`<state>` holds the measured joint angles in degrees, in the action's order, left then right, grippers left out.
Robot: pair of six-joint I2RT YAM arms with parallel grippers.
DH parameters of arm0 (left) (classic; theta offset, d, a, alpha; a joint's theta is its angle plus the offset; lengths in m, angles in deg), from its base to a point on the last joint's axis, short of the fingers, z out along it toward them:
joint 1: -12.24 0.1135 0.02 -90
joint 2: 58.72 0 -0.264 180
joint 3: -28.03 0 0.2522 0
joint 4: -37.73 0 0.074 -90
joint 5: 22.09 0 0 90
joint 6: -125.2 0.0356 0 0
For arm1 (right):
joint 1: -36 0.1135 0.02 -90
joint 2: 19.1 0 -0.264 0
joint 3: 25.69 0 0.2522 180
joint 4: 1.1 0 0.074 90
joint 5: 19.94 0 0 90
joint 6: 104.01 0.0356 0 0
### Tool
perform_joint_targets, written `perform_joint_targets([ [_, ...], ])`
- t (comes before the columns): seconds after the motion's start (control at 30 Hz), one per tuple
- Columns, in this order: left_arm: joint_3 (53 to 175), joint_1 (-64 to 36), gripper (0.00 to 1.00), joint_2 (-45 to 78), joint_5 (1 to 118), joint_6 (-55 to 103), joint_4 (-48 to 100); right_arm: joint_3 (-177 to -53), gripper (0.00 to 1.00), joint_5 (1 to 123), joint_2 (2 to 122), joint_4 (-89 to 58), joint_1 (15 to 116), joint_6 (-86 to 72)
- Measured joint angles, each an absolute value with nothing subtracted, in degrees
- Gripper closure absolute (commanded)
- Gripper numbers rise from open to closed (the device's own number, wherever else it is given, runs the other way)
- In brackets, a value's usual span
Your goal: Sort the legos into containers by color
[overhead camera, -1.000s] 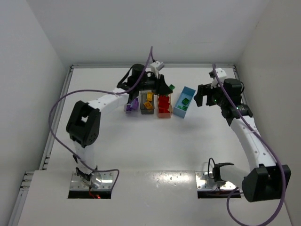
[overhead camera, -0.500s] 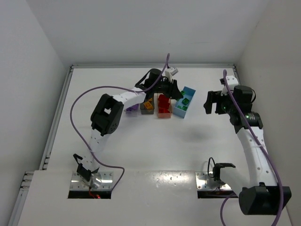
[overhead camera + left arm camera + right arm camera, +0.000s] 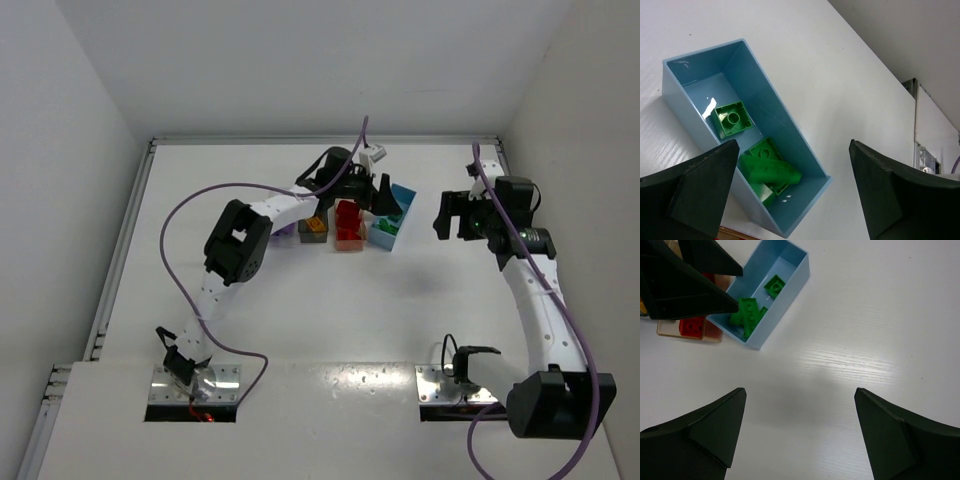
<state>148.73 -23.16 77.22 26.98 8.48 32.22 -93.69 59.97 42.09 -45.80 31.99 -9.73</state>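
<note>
Left gripper [image 3: 794, 147] jaws wide, empty. Green bricks [image 3: 767, 170] in blue bin [image 3: 775, 100] right under fingers. Risk: finger clips bin wall lifting out, tips it, bricks spill. Right gripper [image 3: 800, 392] wide too, bin ahead-left.

The left arm [image 3: 240, 240] stretches from its base toward between one and two o'clock, elbow bent, and the left gripper [image 3: 375, 195] has its fingers spread wide and empty. The right arm [image 3: 535, 300] rises toward twelve o'clock. The right gripper [image 3: 450, 215] faces nine o'clock, its fingers also wide apart and holding nothing.
</note>
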Motion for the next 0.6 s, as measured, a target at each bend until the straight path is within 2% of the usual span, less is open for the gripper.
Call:
perform_joint_targets([
  [0.2,148.8,-22.6,0.0,75.3,29.6,10.7,29.8,-93.7,0.09,56.7,43.7,-44.2,32.0,-9.5],
  [0.27,148.5,-22.3,0.0,72.5,32.6,13.5,26.2,-93.7,0.05,55.3,44.8,-43.2,32.0,-9.5],
  [0.43,138.8,-18.7,0.0,56.0,40.4,21.5,18.8,-93.7,0.04,51.5,50.7,-39.1,32.0,-9.5],
  [0.6,129.3,-8.0,0.0,43.1,43.5,23.4,15.5,-93.8,0.04,49.9,58.2,-34.4,32.0,-9.2],
])
